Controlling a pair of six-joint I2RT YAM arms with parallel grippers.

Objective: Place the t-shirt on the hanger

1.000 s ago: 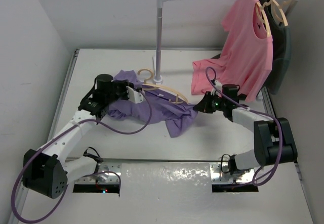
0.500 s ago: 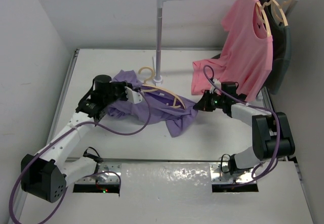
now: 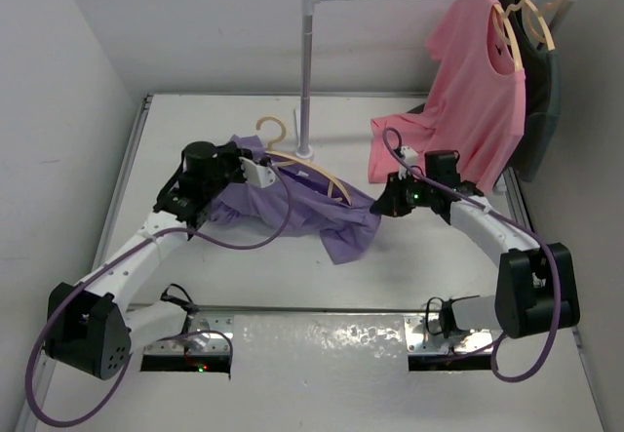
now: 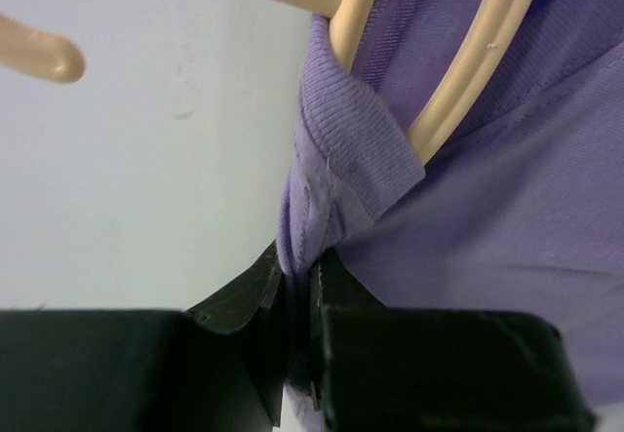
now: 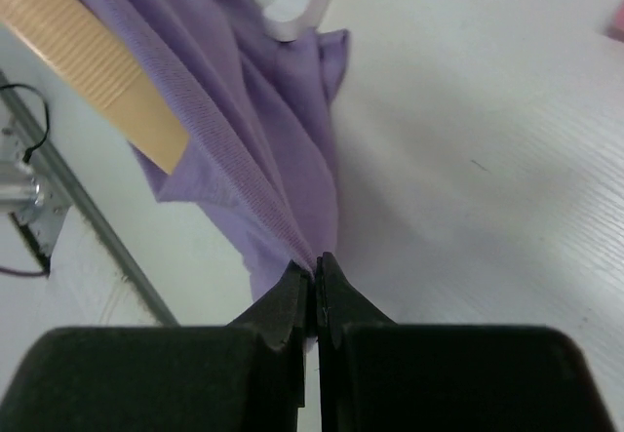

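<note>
The lavender t-shirt (image 3: pixel 312 213) hangs stretched between my two grippers above the table. The tan hanger (image 3: pixel 302 166) runs along its top edge, its hook (image 3: pixel 265 128) up at the left. My left gripper (image 3: pixel 255 174) is shut on the shirt's ribbed collar (image 4: pixel 336 149), beside the hanger's arms (image 4: pixel 478 57). My right gripper (image 3: pixel 382 201) is shut on the shirt's right edge (image 5: pixel 283 188), with one hanger end (image 5: pixel 93 61) inside the cloth just above.
A white rail stand (image 3: pixel 306 71) rises behind the shirt. A pink t-shirt (image 3: pixel 473 100) and a dark garment (image 3: pixel 542 91) hang on like hangers at the right, the pink one trailing onto the table (image 3: pixel 195 120).
Both grippers have lifted and drawn slightly back with the shirt. The hanger's hook has moved up and left, and the shirt now hangs tauter between the grippers.
</note>
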